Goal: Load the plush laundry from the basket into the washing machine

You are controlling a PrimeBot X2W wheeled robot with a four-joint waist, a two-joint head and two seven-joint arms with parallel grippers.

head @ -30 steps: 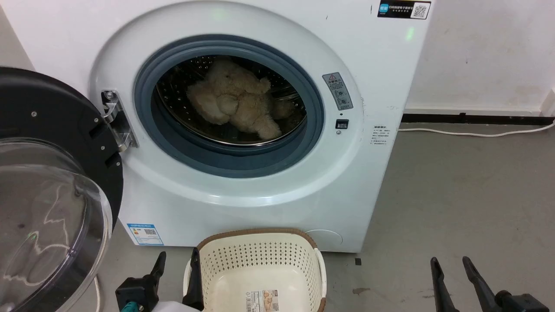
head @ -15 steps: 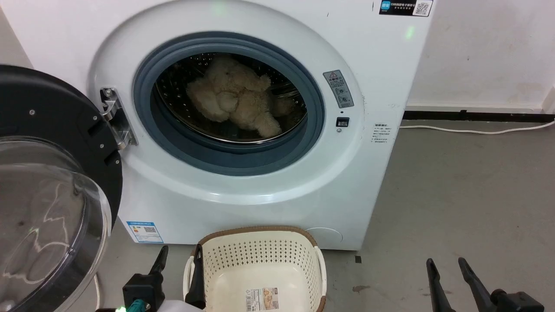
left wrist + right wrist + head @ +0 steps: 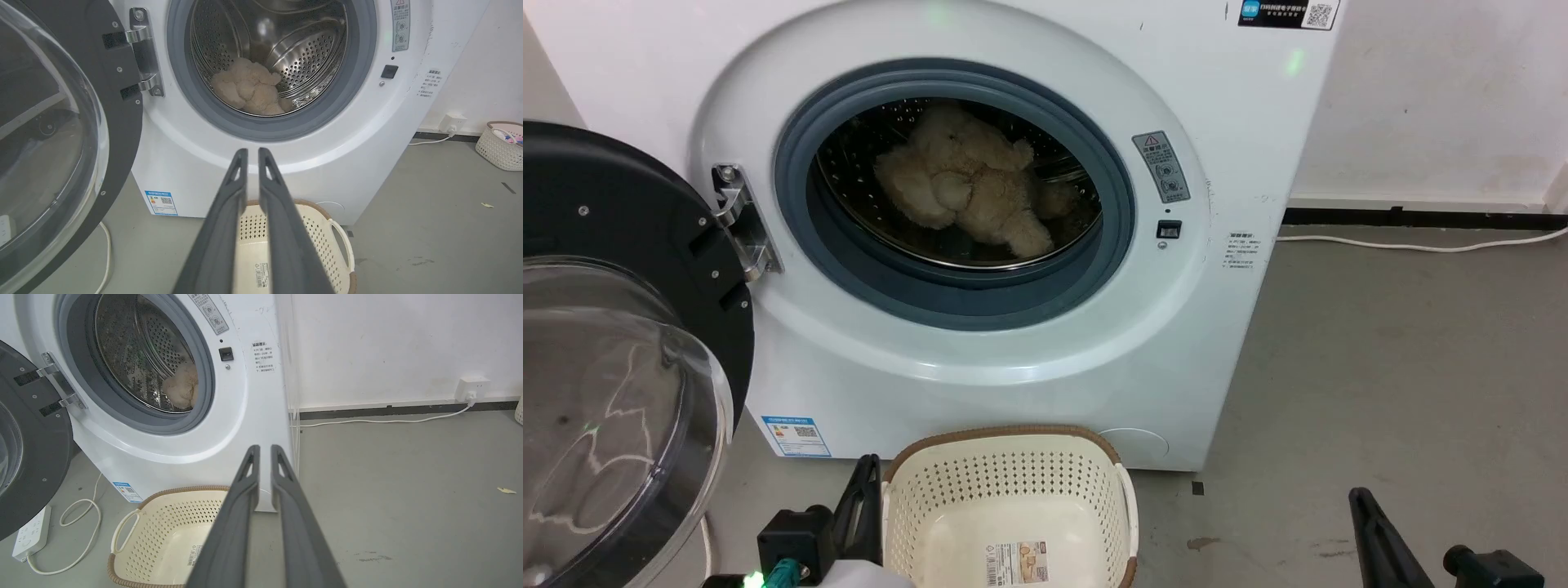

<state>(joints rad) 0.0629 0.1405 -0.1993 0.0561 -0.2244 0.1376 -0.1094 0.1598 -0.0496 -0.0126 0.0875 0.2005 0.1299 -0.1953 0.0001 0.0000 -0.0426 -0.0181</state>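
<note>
My left gripper (image 3: 252,154) has its two dark fingers drawn together, just a thin slit between them and nothing held. It hangs just beside the left edge of the basket (image 3: 1013,482). My right gripper (image 3: 264,451) is closed the same way, with nothing in it, and sits well off to the right over the bare grey floor (image 3: 1380,367). The basket stands on that floor just in front of the washing machine (image 3: 980,376), and a paper label (image 3: 1018,562) lies flat on its bottom. Above it the round opening is ringed by a grey seal (image 3: 849,269), and the stuffed toy (image 3: 964,184) lies inside the steel drum (image 3: 310,53), resting on the drum's lower curve. The door (image 3: 613,392) is swung wide open to my left on its metal hinge (image 3: 739,216). A white power strip (image 3: 30,533) lies on the floor under the door, and a white cable (image 3: 380,420) runs along the wall to a socket (image 3: 472,387).
</note>
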